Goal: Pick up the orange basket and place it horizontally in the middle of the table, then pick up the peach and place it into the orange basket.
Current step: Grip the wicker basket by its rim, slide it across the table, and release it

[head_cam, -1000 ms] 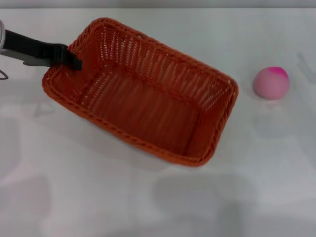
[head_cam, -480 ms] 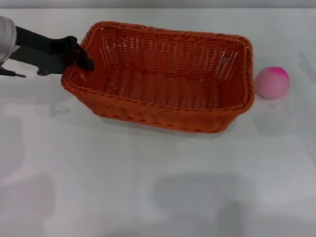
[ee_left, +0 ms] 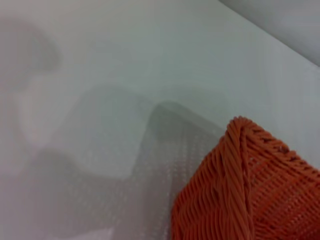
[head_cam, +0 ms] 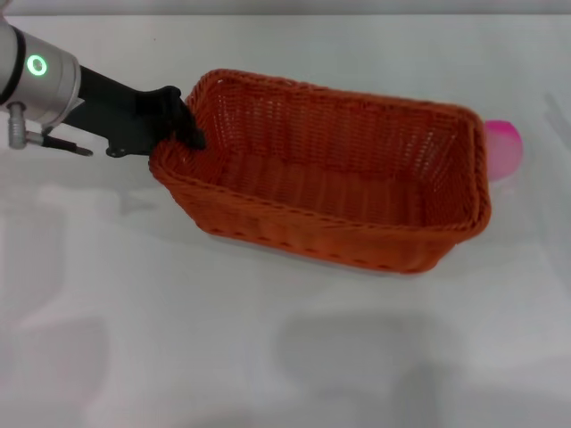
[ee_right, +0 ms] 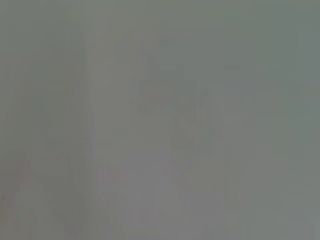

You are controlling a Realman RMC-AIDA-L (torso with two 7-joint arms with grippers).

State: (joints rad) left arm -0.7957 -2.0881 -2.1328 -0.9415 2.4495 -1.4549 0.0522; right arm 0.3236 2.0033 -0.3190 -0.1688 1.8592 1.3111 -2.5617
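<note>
left hand [head_cam: 185,134]: clamped on the short-end rim of the orange basket [head_cam: 335,178] | basket: mid-surface, slightly tilted, probably light and stiff, rim gives good grip | peach [head_cam: 501,149]: half hidden behind its far right corner | right hand: unseen

The right wrist view shows only a plain, pale grey-white surface, probably the table [ee_right: 240,150], filling the whole picture. Faint, soft-edged darker patches lie across it near the middle, like dim shadows or reflections, too vague to give any shape a name. A slightly darker band runs along one side. No basket, fruit or gripper fingers can be made out in this view
</note>
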